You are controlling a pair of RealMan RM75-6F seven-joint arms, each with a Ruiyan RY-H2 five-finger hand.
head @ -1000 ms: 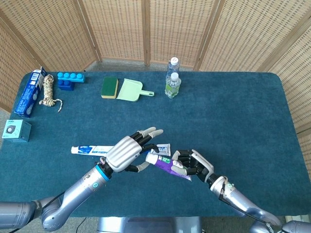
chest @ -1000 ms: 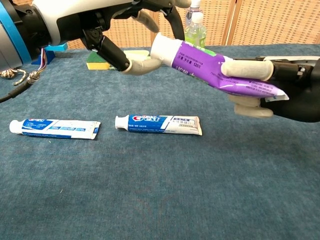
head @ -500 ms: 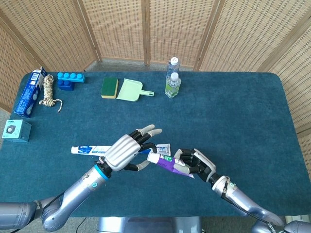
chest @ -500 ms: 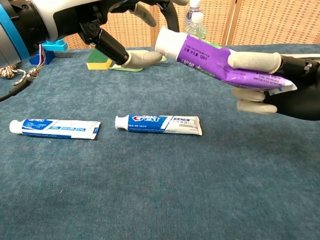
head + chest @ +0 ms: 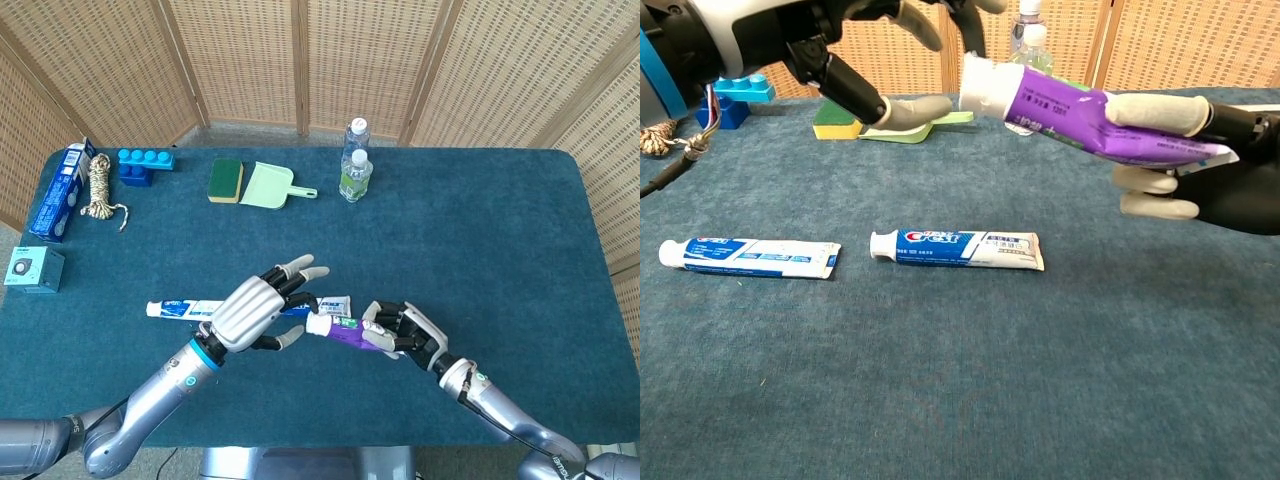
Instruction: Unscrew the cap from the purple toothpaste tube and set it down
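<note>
My right hand (image 5: 403,335) (image 5: 1206,170) grips the purple toothpaste tube (image 5: 352,336) (image 5: 1080,108) by its tail end and holds it nearly level above the table. The tube's white cap (image 5: 318,325) (image 5: 986,86) points toward my left hand (image 5: 255,308) (image 5: 790,40). The left hand's fingers are spread around the cap. Its thumb (image 5: 912,108) lies just left of and below the cap, and another finger reaches over the cap from above. I cannot tell whether any finger touches the cap.
Two blue-and-white toothpaste tubes (image 5: 748,257) (image 5: 958,248) lie on the blue cloth under the hands. At the back stand two bottles (image 5: 355,172), a green dustpan (image 5: 270,186) and a sponge (image 5: 226,180). A blue block (image 5: 146,165), rope (image 5: 98,190) and boxes (image 5: 58,192) sit far left.
The right hand has lifted the purple tube and brought it closer to level, shifting it slightly right. The left thumb, earlier against the cap's underside, now sits a little apart from it.
</note>
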